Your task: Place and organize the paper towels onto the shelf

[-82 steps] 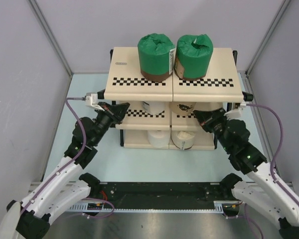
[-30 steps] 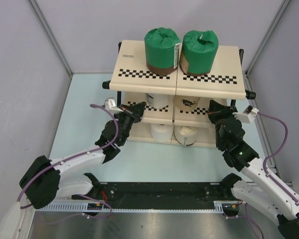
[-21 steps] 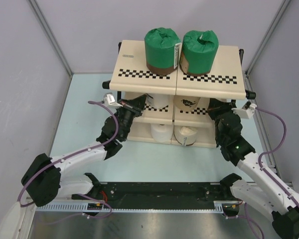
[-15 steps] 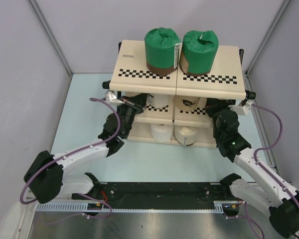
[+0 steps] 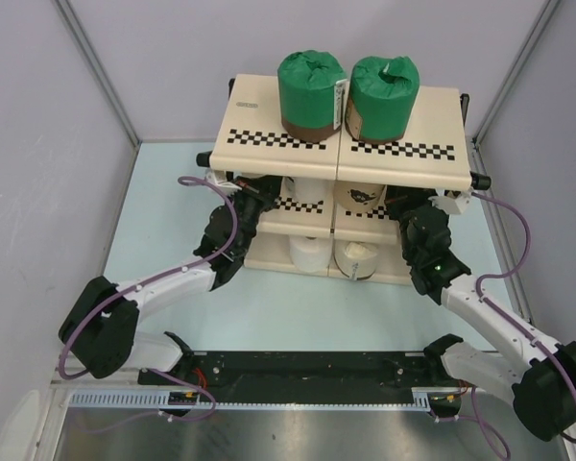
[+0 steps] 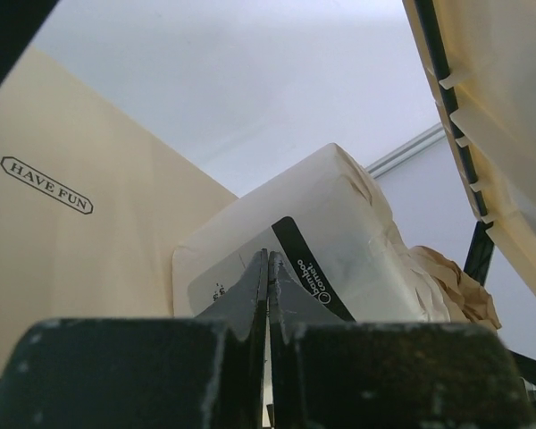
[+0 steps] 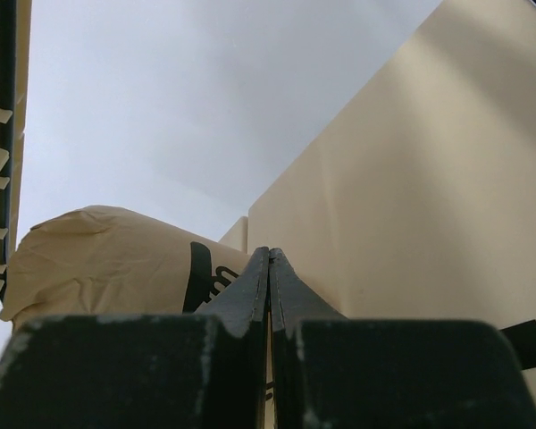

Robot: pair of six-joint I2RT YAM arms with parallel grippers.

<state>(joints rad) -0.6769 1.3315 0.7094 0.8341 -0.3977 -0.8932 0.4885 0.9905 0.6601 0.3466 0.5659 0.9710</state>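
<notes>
The shelf [image 5: 259,117] stands at the table's far middle. Two green paper towels [image 5: 312,82] [image 5: 382,84] sit on its top panel. A white-wrapped roll [image 5: 309,189] and a tan roll [image 5: 360,197] lie on the middle tier, with two pale rolls [image 5: 309,252] [image 5: 357,259] below. My left gripper [image 5: 254,195] is shut and empty at the middle tier's left end. Its tips [image 6: 268,259] point at the white-wrapped roll [image 6: 339,223]. My right gripper [image 5: 403,206] is shut and empty at the right end, with its tips [image 7: 269,254] just before the tan roll [image 7: 107,259]. Whether either gripper touches a roll, I cannot tell.
The shelf's beige panels [image 6: 71,232] [image 7: 429,179] close in beside both grippers. Grey walls rise left, right and behind the pale blue table [image 5: 163,221]. The arms' black base rail [image 5: 307,370] runs along the near edge.
Both shut grippers have moved in toward the middle tier from its two ends. The shelf has shifted right and back since the earliest frame.
</notes>
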